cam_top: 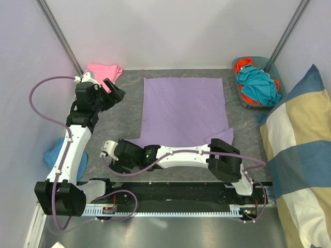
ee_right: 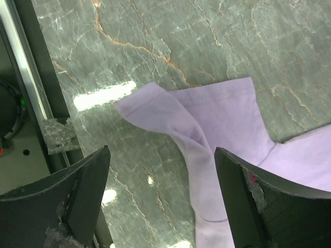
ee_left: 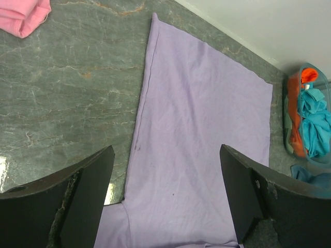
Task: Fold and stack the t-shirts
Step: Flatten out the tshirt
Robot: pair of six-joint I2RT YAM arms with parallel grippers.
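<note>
Folding looks barely begun: lavender t-shirt [cam_top: 183,108] lies spread flat on the desk [cam_top: 129,111], pink t-shirt [cam_top: 103,70] heaped far-left, nothing stacked, left fingers [ee_left: 77,206] and right fingers [ee_right: 77,201] apart, empty.

From above, the right arm [cam_top: 181,155] covers the near edge of the lavender t-shirt [cam_top: 183,108], the left arm [cam_top: 72,150] hides part of a blue cloth [cam_top: 51,154], and the striped cushion [cam_top: 297,150] runs off the right edge; the left wrist view cuts off the pink t-shirt [ee_left: 20,15] at its corner
</note>
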